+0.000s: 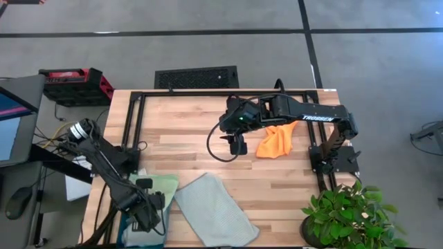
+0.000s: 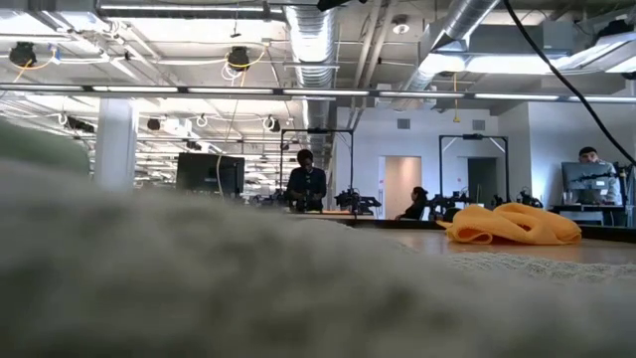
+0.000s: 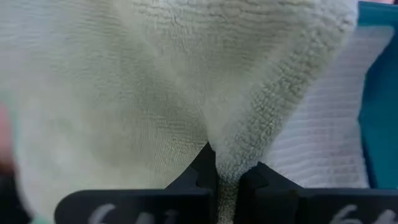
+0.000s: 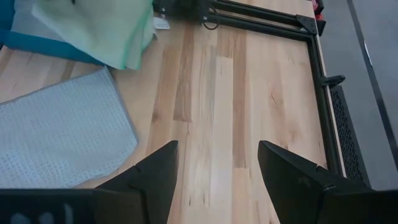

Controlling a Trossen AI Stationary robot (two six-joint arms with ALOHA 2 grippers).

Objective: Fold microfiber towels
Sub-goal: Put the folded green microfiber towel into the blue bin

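Left gripper (image 3: 227,177) pinches the green towel (image 3: 186,81) at the bin (image 3: 379,93); lift slowly so the fold stays caught. Right gripper (image 4: 217,165) hangs open mid-table.

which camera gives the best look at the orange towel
The low view: the orange towel lies crumpled on the table, unobstructed. In the high view the orange towel is partly hidden under the right arm. Neither wrist view shows it.
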